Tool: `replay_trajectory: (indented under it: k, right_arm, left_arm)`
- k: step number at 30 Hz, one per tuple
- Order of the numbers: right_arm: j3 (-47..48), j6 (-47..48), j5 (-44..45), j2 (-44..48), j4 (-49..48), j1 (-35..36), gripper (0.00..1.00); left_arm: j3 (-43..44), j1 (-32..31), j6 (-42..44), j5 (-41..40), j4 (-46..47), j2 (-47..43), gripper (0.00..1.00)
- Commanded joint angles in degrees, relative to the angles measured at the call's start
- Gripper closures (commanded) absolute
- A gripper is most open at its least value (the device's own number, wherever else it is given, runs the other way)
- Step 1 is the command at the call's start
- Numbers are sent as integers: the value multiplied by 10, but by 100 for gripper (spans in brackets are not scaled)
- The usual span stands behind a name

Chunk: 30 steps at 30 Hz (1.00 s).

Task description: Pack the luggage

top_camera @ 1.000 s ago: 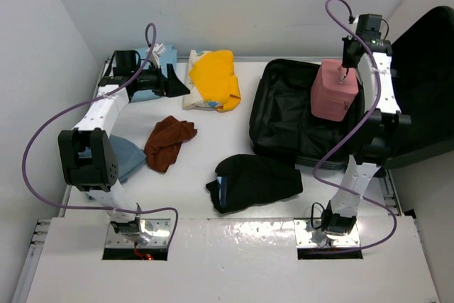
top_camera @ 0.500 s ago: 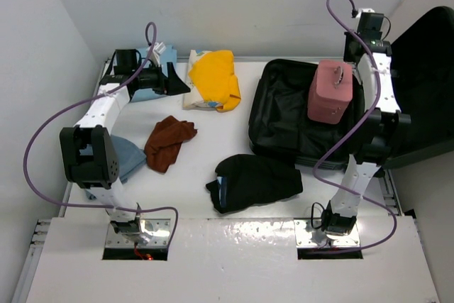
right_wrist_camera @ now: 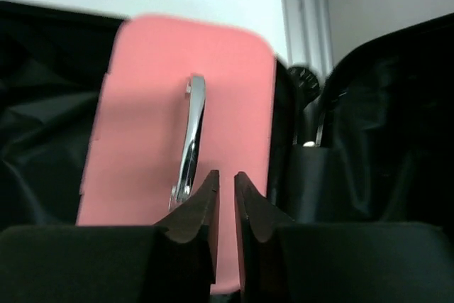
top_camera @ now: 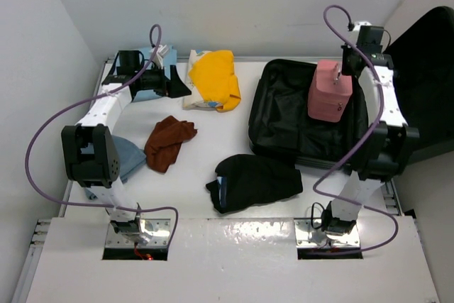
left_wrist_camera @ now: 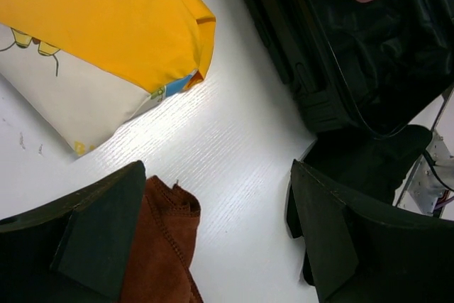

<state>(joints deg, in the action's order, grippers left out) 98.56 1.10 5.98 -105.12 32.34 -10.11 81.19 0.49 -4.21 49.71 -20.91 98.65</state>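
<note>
Step in hand, as judged: seat the pink case (top_camera: pixel 330 92) in the luggage (top_camera: pixel 298 115), which lies open right of centre in the top view. Lift the right gripper (right_wrist_camera: pixel 225 182) straight up, clear of the handle (right_wrist_camera: pixel 190 140). Its jaws are nearly closed on nothing, just right of the handle. The left gripper (left_wrist_camera: pixel 213 235) hangs open, upper left

My overhead view: a white desk (top_camera: pixel 213 143) enclosed by plain white walls, left wall (top_camera: pixel 35 54) and far wall (top_camera: pixel 234 5); even light, glare along the desk's near edge.
</note>
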Motion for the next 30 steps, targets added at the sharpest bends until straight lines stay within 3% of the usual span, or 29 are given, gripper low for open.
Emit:
replay_trajectory:
  k: [1, 5, 10, 15, 23, 30]
  right_arm:
    - [-13, 13, -6, 76, -86, 17, 89]
    - [-4, 25, 35, 82, -125, 33, 99]
    - [17, -7, -58, 52, -89, 41, 100]
    - [87, -132, -140, -32, 2, -20, 100]
    - [107, -268, -371, -134, 76, -129, 100]
    - [94, -258, -379, -136, 77, -148, 100]
  left_arm:
    - [-7, -15, 24, -6, 3, -29, 12]
    - [-7, -21, 30, -12, -3, -34, 12]
    - [-12, -21, 30, -12, -3, -39, 12]
    - [-12, -21, 25, -1, -3, -39, 12]
    - [-17, -4, 19, 23, -3, -44, 12]
    - [-11, 1, 14, 23, -3, -34, 12]
